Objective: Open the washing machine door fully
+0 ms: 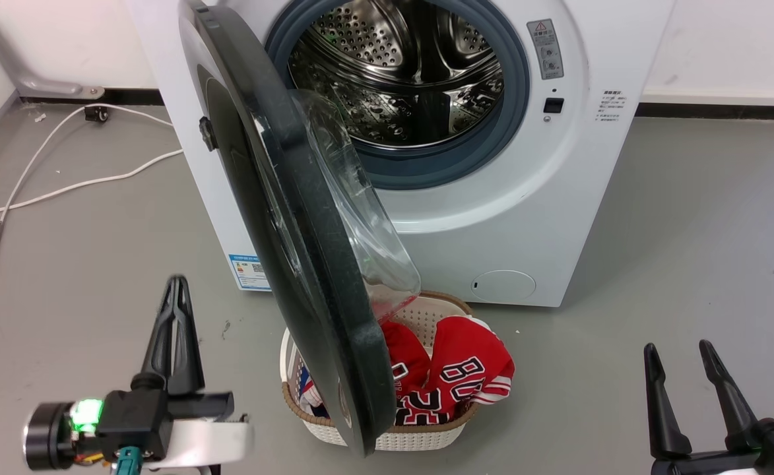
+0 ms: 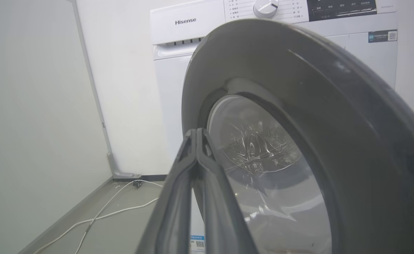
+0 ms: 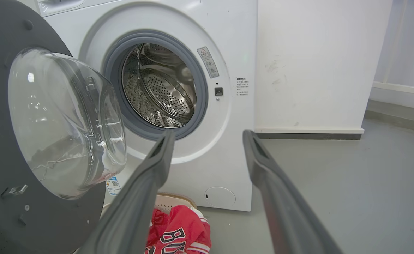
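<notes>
Door half open. The washing machine door is unlatched and stands roughly edge-on to the head camera, running from 11 o'clock down to 6, hinged on the machine's left side. Its glass bowl faces the steel drum, which is fully exposed. The door's lower edge hangs over the laundry basket with the red jersey.

Left gripper at 8 o'clock, fingers pressed together, on the door's outer side and apart from it (contact not clear in the wrist view). Right gripper at 4 o'clock, fingers apart, holding nothing, well clear of the door.

Done: unlatch and first swing. Left, I judge: swing the door on toward 9 o'clock until it stops.
</notes>
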You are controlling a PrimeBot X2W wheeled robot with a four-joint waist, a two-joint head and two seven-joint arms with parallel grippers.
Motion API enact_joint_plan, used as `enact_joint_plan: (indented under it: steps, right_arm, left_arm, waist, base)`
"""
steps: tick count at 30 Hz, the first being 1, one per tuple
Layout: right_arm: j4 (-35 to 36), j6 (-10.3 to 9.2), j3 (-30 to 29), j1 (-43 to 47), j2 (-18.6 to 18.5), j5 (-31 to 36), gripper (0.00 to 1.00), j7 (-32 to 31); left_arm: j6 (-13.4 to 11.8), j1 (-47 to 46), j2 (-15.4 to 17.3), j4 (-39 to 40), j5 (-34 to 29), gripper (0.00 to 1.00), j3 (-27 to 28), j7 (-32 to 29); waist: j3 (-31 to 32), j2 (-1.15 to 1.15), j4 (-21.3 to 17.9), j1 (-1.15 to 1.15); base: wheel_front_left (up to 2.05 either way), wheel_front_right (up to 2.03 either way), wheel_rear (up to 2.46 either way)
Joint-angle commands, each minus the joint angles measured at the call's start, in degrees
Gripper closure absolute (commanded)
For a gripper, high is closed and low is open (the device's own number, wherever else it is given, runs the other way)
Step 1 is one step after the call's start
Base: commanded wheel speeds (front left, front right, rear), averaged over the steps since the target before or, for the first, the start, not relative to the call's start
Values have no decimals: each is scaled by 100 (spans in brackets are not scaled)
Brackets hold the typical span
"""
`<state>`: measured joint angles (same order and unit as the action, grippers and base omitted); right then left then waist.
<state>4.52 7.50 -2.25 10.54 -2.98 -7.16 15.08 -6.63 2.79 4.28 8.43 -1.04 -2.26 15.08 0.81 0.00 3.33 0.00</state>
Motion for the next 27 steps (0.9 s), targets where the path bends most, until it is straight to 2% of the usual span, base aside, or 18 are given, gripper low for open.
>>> enact_joint_plan:
  steps: [1, 6, 13, 27]
  right_arm:
    - [-6, -1, -2, -10, 19, -26, 0, 11]
    - [12, -1, 17, -43, 19, -52, 0, 12]
    - [-6, -1, 39, -12, 20, -80, 0, 11]
    - [-51, -1, 72, -7, 20, -101, 0, 11]
  left_arm:
    - [-36, -111, 45, 189, -62, 100, -48, 14]
    - [-68, -357, 153, 884, -212, 100, -310, 14]
    - [24, -706, 207, 1494, -448, 100, -1094, 14]
    - [317, -1003, 130, 1355, -371, 100, -2735, 13]
  waist:
    - [-2, 0, 5, 0]
    - [-4, 0, -13, 0]
    - [21, 0, -27, 0]
    - [59, 0, -63, 0]
  base:
    - [0, 0, 0]
    - [0, 0, 0]
    - [0, 0, 0]
    - [0, 0, 0]
